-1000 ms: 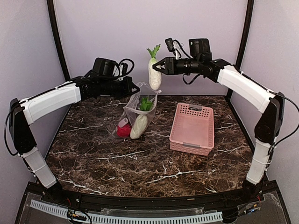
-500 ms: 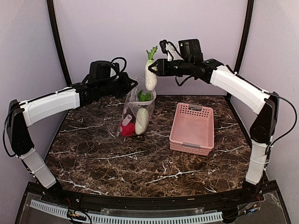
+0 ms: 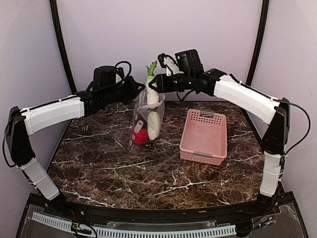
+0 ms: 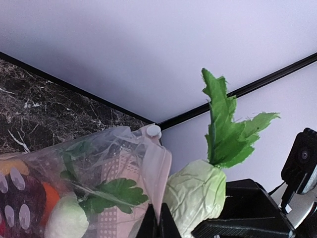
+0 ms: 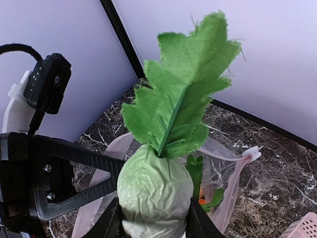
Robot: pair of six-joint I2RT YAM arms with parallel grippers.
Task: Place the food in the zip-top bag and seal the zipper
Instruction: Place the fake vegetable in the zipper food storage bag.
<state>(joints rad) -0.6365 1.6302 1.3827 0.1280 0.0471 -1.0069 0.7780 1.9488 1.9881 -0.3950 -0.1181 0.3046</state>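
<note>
The clear zip-top bag [image 3: 143, 121] hangs upright over the table, pinched at its mouth edge by my shut left gripper [image 3: 140, 89]. Its whitish zipper strip [image 4: 157, 163] runs up from my left gripper [image 4: 158, 223]. Food sits inside: a white oblong piece [image 3: 154, 125], a dark red piece [image 3: 142, 137] and green leaves [image 4: 116, 191]. My right gripper [image 3: 152, 85] is shut on a white radish with a green leaf [image 5: 156, 193], held at the bag's open mouth [image 5: 223, 173]. The right gripper [image 5: 154, 223] grips its sides. The radish's lower end is hidden.
A pink slotted basket [image 3: 204, 136] stands on the dark marble table [image 3: 148, 173] to the right of the bag. The two arms meet closely above the back middle of the table. Purple walls close the back and sides.
My right arm has carried the radish left and down to the bag's mouth. The left gripper has lifted the bag slightly, and it now hangs more upright.
</note>
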